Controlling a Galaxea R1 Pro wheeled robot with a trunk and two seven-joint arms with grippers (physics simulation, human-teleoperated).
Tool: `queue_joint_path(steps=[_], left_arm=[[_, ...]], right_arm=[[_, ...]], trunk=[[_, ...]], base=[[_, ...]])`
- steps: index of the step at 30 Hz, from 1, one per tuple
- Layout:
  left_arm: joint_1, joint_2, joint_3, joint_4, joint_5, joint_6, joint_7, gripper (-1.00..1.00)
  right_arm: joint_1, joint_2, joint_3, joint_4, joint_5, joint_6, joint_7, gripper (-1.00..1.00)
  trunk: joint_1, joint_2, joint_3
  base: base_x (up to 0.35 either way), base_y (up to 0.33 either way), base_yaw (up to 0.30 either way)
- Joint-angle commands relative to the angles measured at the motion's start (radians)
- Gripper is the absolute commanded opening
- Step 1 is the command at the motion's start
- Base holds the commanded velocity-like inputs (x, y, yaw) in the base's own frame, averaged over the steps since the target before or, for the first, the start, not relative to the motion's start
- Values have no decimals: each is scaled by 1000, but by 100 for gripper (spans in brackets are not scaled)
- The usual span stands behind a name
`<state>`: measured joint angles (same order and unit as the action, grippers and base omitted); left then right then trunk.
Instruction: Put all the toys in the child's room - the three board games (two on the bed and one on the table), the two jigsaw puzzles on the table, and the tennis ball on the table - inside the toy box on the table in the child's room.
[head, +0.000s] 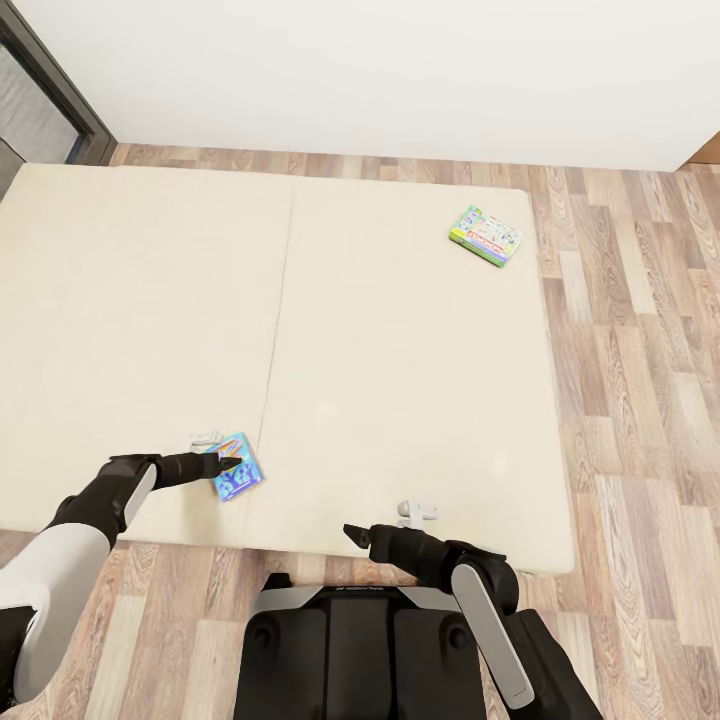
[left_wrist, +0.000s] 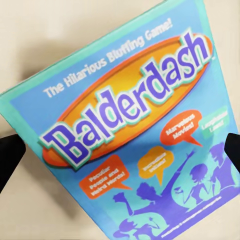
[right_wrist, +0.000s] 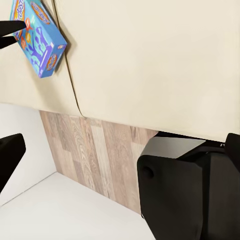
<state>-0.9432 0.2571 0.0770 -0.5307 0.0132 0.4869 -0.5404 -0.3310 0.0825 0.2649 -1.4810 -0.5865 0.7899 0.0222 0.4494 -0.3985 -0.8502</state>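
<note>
A blue board game (head: 240, 470) marked "Balderdash" (left_wrist: 130, 105) hangs tilted just above the near edge of the bed (head: 400, 380). My left gripper (head: 226, 462) is shut on it, one fingertip (left_wrist: 11, 155) at each side of the box. The same box (right_wrist: 42, 42) appears in the right wrist view, over the mattress seam. A pastel board game (head: 487, 236) with a green edge lies flat near the bed's far right corner. My right gripper (head: 354, 534) hovers open at the bed's front edge, nothing between its fingertips (right_wrist: 10, 152).
The beige mattress spans most of the head view, with wood-plank floor (head: 640, 400) to its right and behind it. A white wall (head: 400, 70) runs along the back, with a dark window frame (head: 60, 90) at the far left. My dark base (head: 350, 650) sits against the bed's front.
</note>
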Motion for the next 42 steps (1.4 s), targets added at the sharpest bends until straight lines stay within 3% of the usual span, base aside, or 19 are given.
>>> queue_joint_path(steps=[1,16,35,42], left_arm=[[0,0,4,-1,1,9,-4,100],[0,-30,4,-28,4,9,-9,100],[0,-44,3,-43,4,10,-14,100],[0,-68,3,-43,4,9,-15,100]], right_arm=[[0,0,-1,-1,2,5,2,100],[0,0,0,-1,3,5,2,100],[0,0,0,-1,2,5,2,100],[0,0,-1,-1,2,5,2,100]], trunk=[[1,-2,-1],[1,-2,-1],[1,-2,-1],[1,-2,-1]], base=[[0,0,0],[0,0,0],[0,0,0],[0,0,0]])
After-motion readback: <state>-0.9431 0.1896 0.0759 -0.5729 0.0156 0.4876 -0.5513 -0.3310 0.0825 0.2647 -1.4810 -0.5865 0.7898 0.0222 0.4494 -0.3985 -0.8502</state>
